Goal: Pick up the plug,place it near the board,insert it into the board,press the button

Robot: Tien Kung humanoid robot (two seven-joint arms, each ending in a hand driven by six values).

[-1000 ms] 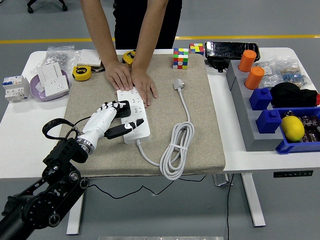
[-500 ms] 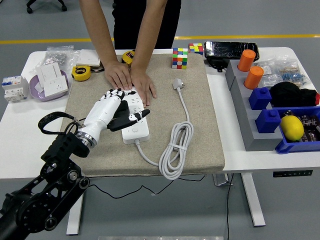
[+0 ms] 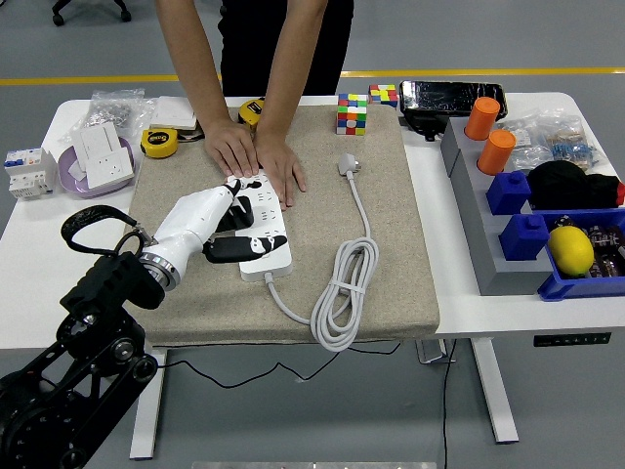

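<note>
Left hand (image 3: 217,223) now lower, plug (image 3: 232,217) mostly hidden.

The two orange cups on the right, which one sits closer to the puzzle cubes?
The farther orange cup, the one beside the black tray. The other orange cup stands nearer the table's front, next to a blue block, farther from the cubes.

Lighting: bright, even, apparently overhead.
Soft shadows under the white table (image 3: 29,256); focus sharp; slight edge distortion.
</note>
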